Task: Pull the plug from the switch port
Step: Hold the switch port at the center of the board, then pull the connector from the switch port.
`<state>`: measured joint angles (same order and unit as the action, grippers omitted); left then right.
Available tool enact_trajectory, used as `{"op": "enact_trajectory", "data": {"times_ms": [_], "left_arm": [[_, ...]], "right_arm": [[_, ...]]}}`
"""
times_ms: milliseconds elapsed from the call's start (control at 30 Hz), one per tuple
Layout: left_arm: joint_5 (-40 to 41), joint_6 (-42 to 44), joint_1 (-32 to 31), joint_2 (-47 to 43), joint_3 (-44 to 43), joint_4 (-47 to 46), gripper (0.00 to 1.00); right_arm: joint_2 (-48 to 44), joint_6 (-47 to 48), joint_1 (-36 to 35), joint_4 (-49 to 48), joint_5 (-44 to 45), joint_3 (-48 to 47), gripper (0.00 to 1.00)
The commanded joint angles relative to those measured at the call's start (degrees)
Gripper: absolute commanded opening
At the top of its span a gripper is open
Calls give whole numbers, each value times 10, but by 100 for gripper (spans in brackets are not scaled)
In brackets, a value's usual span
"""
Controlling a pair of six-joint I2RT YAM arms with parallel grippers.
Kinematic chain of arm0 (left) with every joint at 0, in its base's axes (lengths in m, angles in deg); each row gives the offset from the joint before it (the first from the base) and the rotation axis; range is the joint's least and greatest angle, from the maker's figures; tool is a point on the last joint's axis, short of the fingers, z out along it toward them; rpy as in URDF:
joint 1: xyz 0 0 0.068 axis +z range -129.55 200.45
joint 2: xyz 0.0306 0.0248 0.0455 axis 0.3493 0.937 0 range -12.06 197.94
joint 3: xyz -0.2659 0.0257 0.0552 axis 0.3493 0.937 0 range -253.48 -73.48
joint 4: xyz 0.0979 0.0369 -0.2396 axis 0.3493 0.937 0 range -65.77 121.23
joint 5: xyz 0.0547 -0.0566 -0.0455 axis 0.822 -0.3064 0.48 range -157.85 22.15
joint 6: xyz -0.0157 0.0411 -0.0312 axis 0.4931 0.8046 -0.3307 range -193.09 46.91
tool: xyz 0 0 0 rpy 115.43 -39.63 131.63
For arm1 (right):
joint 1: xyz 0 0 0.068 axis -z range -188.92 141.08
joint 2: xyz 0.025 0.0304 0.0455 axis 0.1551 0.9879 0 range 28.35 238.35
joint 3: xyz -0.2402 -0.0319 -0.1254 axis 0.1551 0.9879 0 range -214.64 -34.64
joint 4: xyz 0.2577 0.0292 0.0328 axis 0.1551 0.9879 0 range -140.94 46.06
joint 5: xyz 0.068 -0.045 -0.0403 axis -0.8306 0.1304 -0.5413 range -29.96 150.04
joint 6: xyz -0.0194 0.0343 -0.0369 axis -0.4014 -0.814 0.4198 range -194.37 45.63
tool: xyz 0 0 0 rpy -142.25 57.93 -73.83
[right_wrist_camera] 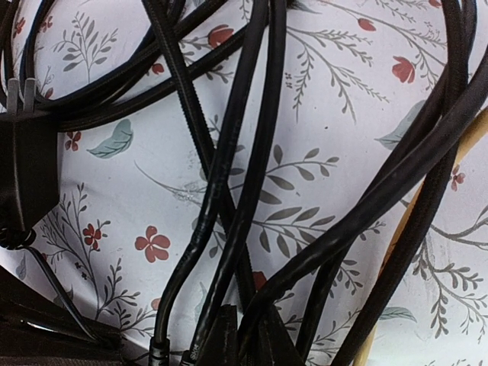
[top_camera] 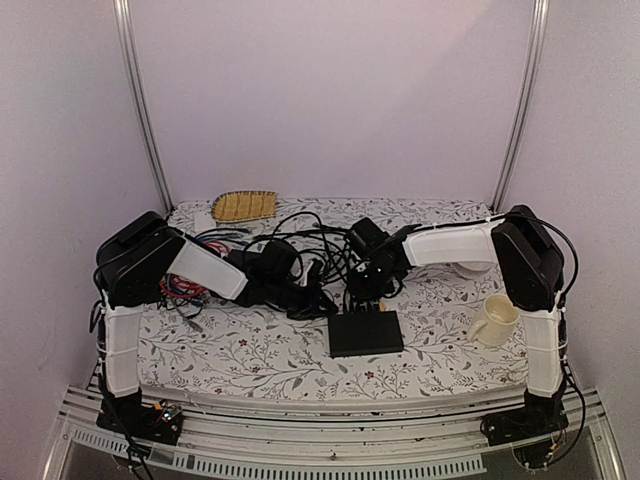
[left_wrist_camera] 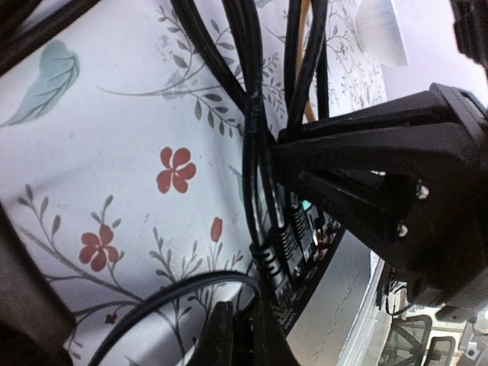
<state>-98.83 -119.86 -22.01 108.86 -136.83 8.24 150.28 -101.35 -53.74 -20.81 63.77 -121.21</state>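
Switch [top_camera: 366,335] sits front-centre with its long axis 9-to-3. The plugs [left_wrist_camera: 280,244] are on its 12 o'clock edge. My right gripper [top_camera: 372,295] is shut just beyond that edge. I can't tell if it's pinching a cable. Left gripper [top_camera: 318,305] is at the switch's 10 o'clock, jaws unclear.

You have only a few bits of lettering to look at. In the left wrist view, a line of small white print runs lengthwise along the jacket of the black cable [left_wrist_camera: 252,114], above the ribbed plug [left_wrist_camera: 268,259] where that cable ends. The characters are too small and blurred for you to read. You won't find anything legible in the overhead or right wrist views either.
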Motion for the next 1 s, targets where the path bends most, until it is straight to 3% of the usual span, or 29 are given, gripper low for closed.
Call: {"op": "enact_trajectory", "data": {"times_ms": [0, 967], "left_arm": [[-14, -1, 1, 14, 19, -15, 1], [-82, -41, 38, 22, 41, -102, 0]], "right_arm": [[-2, 10, 3, 22, -4, 19, 5], [-5, 14, 0, 19, -5, 27, 3]]}}
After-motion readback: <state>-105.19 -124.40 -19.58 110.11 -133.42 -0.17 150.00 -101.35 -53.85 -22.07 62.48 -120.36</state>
